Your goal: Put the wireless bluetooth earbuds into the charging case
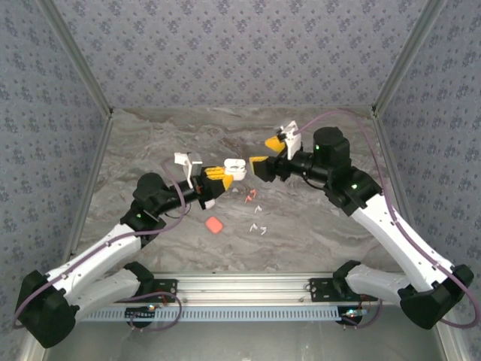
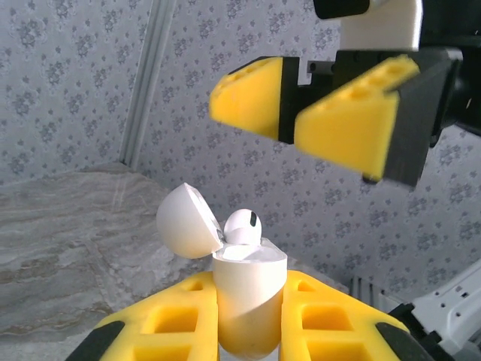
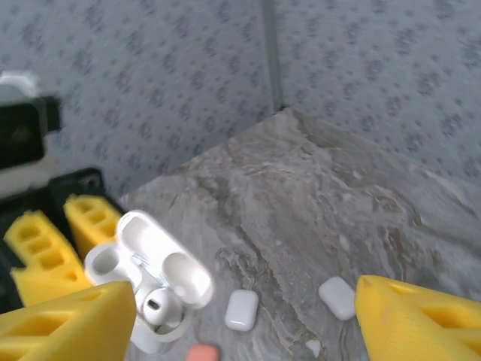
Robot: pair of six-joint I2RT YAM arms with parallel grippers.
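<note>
Marble table lies under both my arms. My left pincer is clamped on the open white charging case, raised off the surface. My right pincer stands apart just beside it. A coral case lies near my left arm. One white earbud sits in the held case. Loose white earbuds and coral earbuds lie between my arms.

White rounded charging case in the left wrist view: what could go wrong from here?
1. The white earbud stands above the rim of the white rounded charging case; if it is not seated, the open lid may not close.
2. The open right fingers hang close above; a push could tip the case out of the left fingers.
</note>
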